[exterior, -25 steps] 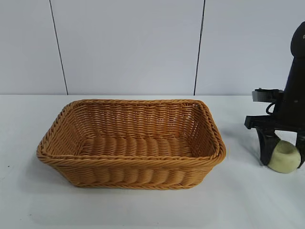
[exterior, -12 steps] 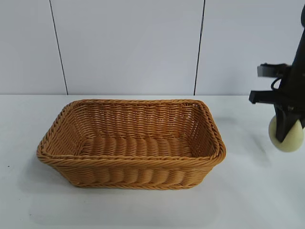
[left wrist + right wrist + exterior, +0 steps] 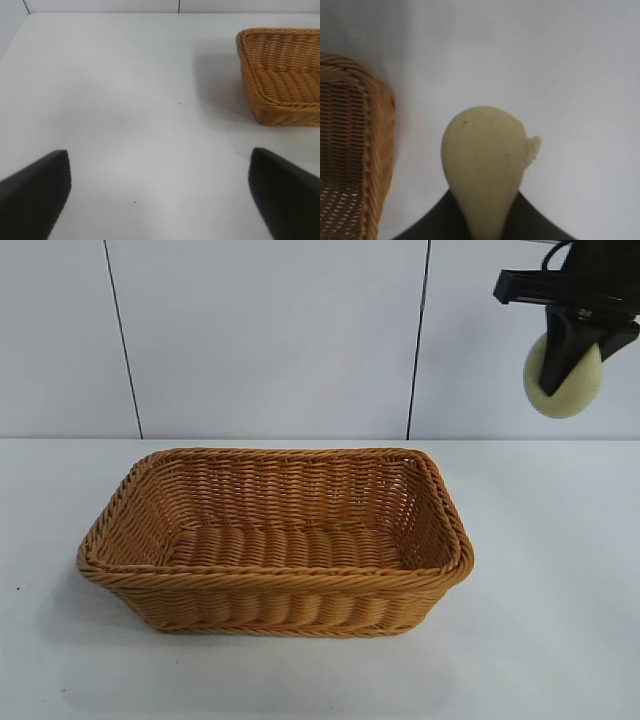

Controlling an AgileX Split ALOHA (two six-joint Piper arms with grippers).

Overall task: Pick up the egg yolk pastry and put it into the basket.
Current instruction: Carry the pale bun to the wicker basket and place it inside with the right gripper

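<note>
Two grippers are on record, only one at work. Right gripper (image 3: 568, 360) sits high at the upper right of the exterior view, its fingers clamped on the egg yolk pastry (image 3: 563, 380), which hangs clear of the white table (image 3: 540, 640) and off to the side of the basket's (image 3: 270, 585) right end, not above its opening. One dark finger crosses the front of the pastry there and hides its middle; the second finger lies behind it and cannot be made out, and the arm above is cut off by the frame edge. From the right wrist view the pastry (image 3: 485, 160) bulges out beyond the fingertips, pinched narrow where the dark pads close on it, with a small nub on one side; the basket corner (image 3: 355, 150) shows only in part, off to one flank of the fingers. Basket interior holds nothing visible. Left gripper (image 3: 160, 195) is parked high over bare table, fingers spread wide, only the two dark tips (image 3: 35, 195) showing, the basket's end (image 3: 280, 75) lying ahead of them and beyond one tip, cut off at the edge.
</note>
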